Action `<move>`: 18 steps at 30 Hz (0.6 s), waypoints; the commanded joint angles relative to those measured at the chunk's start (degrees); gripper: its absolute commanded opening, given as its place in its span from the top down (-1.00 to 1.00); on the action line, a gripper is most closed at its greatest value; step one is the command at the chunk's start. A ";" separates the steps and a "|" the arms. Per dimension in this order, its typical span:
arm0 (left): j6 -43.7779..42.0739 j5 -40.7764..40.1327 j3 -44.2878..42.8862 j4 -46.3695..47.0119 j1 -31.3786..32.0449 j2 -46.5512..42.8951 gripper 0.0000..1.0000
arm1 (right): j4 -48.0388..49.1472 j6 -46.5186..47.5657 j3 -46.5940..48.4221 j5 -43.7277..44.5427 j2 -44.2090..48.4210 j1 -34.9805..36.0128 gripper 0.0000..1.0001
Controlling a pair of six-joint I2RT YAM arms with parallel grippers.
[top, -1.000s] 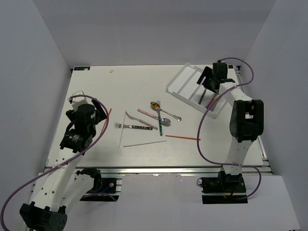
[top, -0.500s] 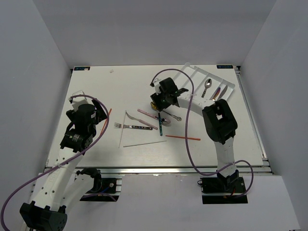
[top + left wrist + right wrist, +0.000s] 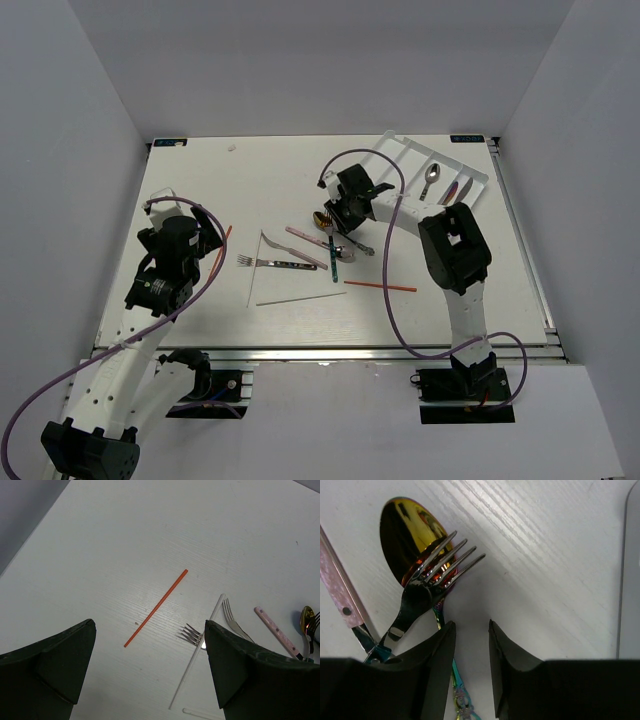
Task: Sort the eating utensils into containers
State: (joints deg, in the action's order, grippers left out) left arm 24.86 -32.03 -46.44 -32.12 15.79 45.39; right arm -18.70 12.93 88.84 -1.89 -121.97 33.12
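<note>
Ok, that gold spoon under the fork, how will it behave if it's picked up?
Probably stiff: the gold spoon looks like polished metal. Its mirror finish may slip in the right hand. The fork lies across its bowl, so lifting would likely tip or drag the fork.

White desk point(image 3: 200, 180). Tray point(image 3: 415, 155) sits far right on it. Left of the tray, nearer me: crossed utensil pile point(image 3: 335, 250), then fork point(image 3: 265, 262), pale chopsticks point(image 3: 300, 298), and farthest from it a red chopstick point(image 3: 156, 607). A second red chopstick point(image 3: 380, 286) lies on my side of the tray.
</note>
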 commanded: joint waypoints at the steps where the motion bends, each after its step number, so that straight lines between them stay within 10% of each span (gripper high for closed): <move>1: -0.43 0.65 0.29 0.65 -0.32 -0.47 -0.96 | -1.69 2.01 -0.06 -2.15 -0.11 0.36 0.22; 18: -0.52 1.09 0.29 0.74 -0.32 -0.12 -0.96 | 4.10 -3.26 -3.75 0.41 5.41 1.33 0.31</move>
State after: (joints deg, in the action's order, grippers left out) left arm 24.86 -31.57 -46.44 -32.10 15.79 45.45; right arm -17.15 11.73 87.20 -1.23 -121.27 33.95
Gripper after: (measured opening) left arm 0.981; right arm 0.344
